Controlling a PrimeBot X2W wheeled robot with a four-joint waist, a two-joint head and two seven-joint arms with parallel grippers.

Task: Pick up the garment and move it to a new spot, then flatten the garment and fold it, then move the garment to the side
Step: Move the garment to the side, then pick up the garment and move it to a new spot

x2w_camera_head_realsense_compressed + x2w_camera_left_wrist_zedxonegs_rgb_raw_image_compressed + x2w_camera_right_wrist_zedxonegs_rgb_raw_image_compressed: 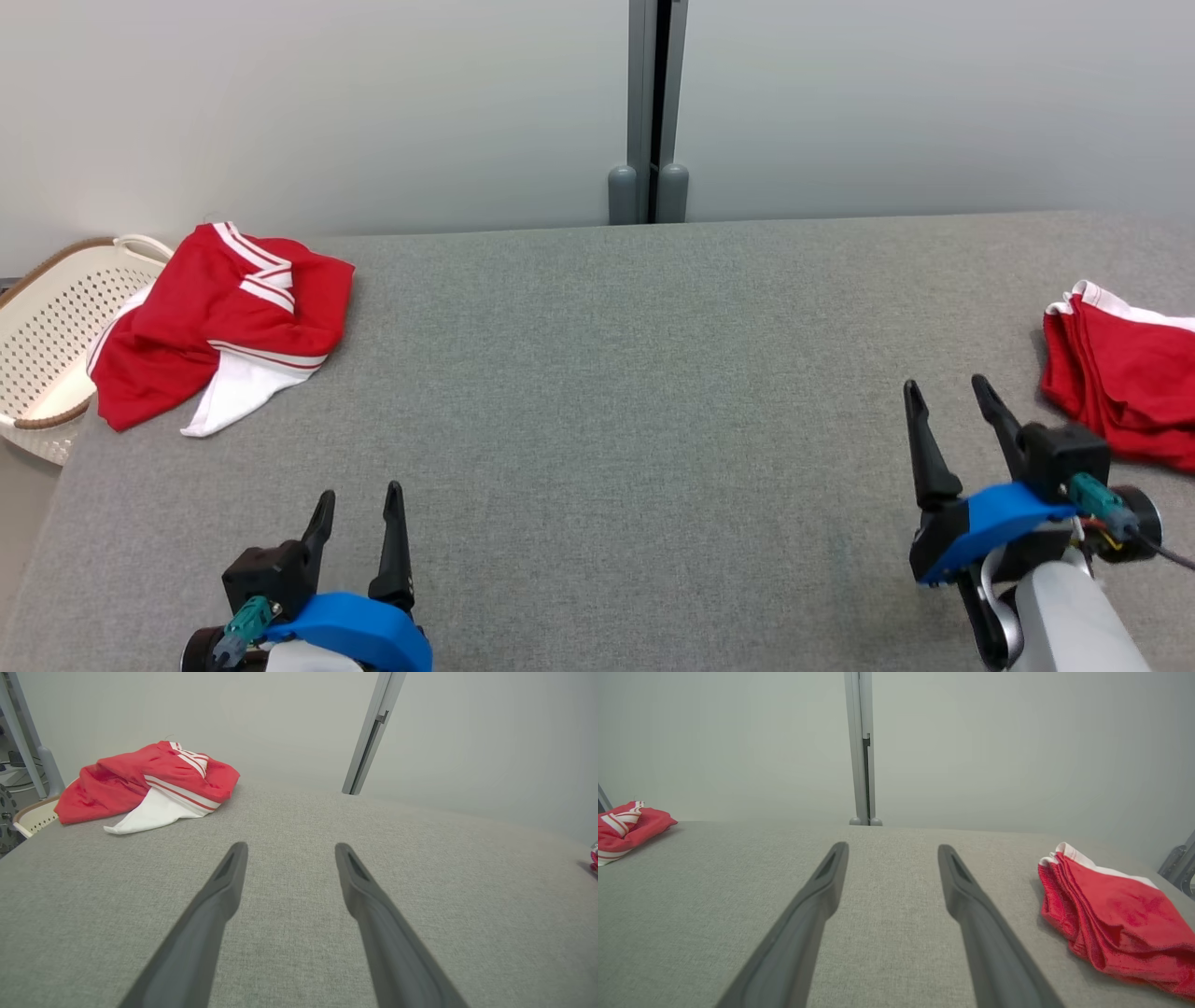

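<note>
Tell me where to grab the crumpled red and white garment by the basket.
Pinch the raised red fold atop the garment, from above with the open left gripper, likely the nearer one. Its white flap lies flat on the table, offering less to pinch.

Two red-and-white garments, a crumpled garment (224,317) and a folded garment (1125,387), one perforated cream basket (56,308), two grippers, left gripper (360,492) and right gripper (944,383), one grey table (607,373)

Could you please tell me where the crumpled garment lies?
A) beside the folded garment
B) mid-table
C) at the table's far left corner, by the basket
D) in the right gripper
C: the crumpled garment lies at the table's far left corner, by the basket.
</note>
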